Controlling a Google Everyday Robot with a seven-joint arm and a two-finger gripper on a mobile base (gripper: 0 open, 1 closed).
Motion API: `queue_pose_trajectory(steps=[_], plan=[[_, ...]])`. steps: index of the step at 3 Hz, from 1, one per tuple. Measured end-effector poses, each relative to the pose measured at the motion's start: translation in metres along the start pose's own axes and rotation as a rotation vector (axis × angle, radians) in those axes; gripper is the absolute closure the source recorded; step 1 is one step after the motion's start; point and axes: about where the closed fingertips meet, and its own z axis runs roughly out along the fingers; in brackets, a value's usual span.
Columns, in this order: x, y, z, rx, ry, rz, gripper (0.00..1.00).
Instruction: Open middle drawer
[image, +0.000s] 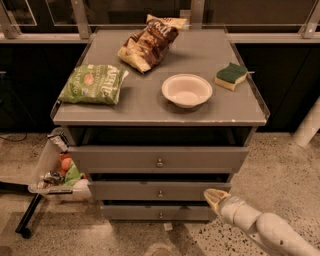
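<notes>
The middle drawer (125, 191) is a grey metal front with a small round knob (160, 193), set between a taller top drawer (110, 159) and a narrower bottom drawer (130, 212). A dark gap shows above each front. My gripper (213, 198) is low at the right, its tip at the right end of the middle drawer's front, well right of the knob. My pale arm (270, 232) runs off to the bottom right.
On the cabinet top (150, 102) lie a green chip bag (94, 84), a brown chip bag (147, 42), a white bowl (186, 90) and a green-yellow sponge (230, 76). A clear bin (52, 172) of items hangs at the cabinet's left side. The floor is speckled.
</notes>
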Motion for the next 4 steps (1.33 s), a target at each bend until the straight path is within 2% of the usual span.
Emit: queue_pose_trajectory(steps=[1,2,3,4], plan=[[-0.008,-0.007,-0.003,-0.029,-0.015,0.010,1.00],[-0.016,-0.004,0.000,-0.005,-0.049,-0.023,1.00],[-0.032,-0.018,0.019,0.035,-0.116,-0.095,1.00],[-0.043,-0.051,0.066,0.091,-0.195,-0.100,1.00]])
